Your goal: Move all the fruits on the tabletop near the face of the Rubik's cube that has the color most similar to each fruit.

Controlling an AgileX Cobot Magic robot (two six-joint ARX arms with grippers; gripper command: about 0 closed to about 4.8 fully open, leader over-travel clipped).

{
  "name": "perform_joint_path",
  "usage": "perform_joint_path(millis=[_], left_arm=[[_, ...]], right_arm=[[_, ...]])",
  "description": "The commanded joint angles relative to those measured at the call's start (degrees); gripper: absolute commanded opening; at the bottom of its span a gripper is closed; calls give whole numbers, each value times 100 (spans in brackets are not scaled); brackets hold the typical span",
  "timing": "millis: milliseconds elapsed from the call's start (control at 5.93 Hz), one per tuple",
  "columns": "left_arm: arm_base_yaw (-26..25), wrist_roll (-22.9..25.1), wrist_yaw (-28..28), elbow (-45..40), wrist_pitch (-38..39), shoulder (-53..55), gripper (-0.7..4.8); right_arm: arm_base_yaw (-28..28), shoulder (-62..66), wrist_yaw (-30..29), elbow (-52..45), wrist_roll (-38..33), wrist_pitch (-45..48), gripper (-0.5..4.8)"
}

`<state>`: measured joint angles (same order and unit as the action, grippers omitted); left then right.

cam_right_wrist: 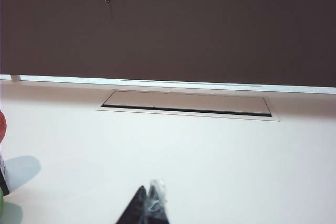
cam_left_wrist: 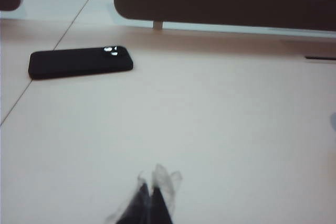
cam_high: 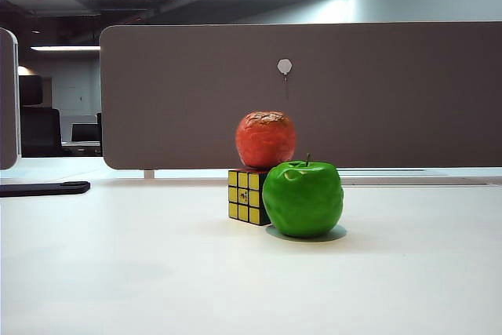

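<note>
You see a glossy bright-green apple (cam_high: 303, 198), an orange-red fruit (cam_high: 266, 140) with crackled skin, the cube (cam_high: 245, 195) — yellow squares on a black grid — the white tabletop (cam_high: 118, 272) and a black phone (cam_left_wrist: 80, 62).

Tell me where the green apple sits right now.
In the exterior view the green apple rests on the tabletop just right of centre, in front of and against the Rubik's cube, with the orange-red fruit behind it.
</note>
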<state>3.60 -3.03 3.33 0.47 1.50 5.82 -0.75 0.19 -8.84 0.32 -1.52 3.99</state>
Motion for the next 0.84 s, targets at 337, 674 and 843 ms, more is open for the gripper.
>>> perform_joint_path(millis=[337,674,843], left_arm=[[-9,304,555,15,-232,-2,-6],[-11,70,-378,15,-1427,-2,-5],[-11,70,-378,15,-1429,-2,-5]], right_arm=[[-2,-7,-31,-24,-17,103,-1],[-4,-7,-4,-24,9,800,-1],[-4,-7,-2,-22,7,800,-1]])
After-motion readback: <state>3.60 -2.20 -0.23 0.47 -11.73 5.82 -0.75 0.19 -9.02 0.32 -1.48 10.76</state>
